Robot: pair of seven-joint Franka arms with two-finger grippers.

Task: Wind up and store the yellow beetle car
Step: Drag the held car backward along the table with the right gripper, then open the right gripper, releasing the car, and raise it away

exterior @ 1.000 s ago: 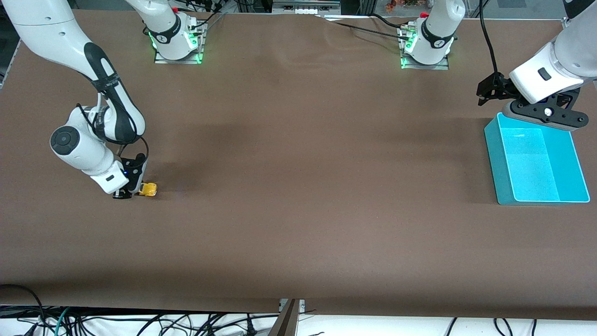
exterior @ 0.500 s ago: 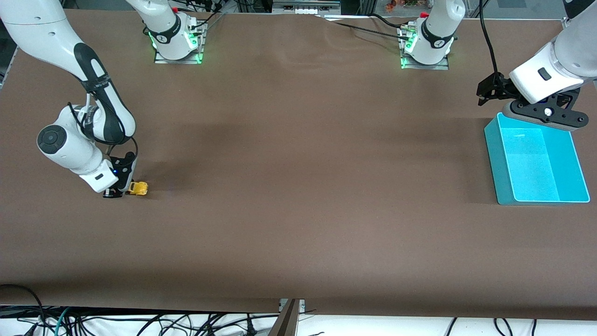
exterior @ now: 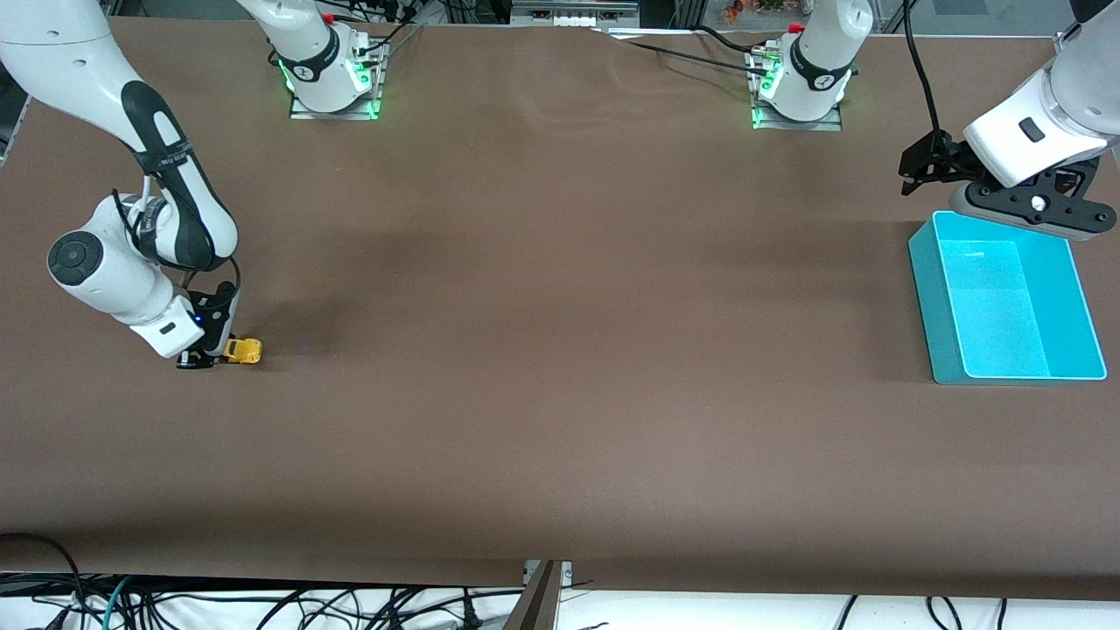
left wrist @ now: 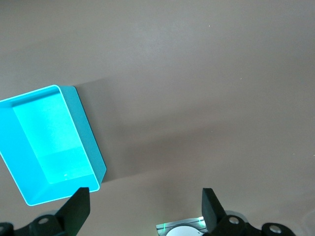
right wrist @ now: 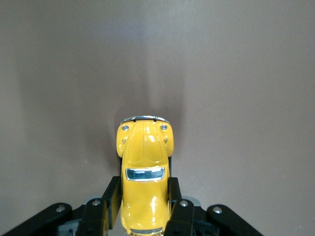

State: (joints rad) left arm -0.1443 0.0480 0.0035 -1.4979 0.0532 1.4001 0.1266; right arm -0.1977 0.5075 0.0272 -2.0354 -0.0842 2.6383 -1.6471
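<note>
On the brown table (exterior: 560,350), at the right arm's end, my right end effector (right wrist: 145,206) clamps the yellow beetle car (right wrist: 144,177), wheels down. I judge winding underway; next, release toward the teal bin (exterior: 927,289). My left end effector (left wrist: 145,206) waits wide over it.

Robot lab — bolted arm bases (exterior: 331,83), cables (exterior: 262,604)
</note>
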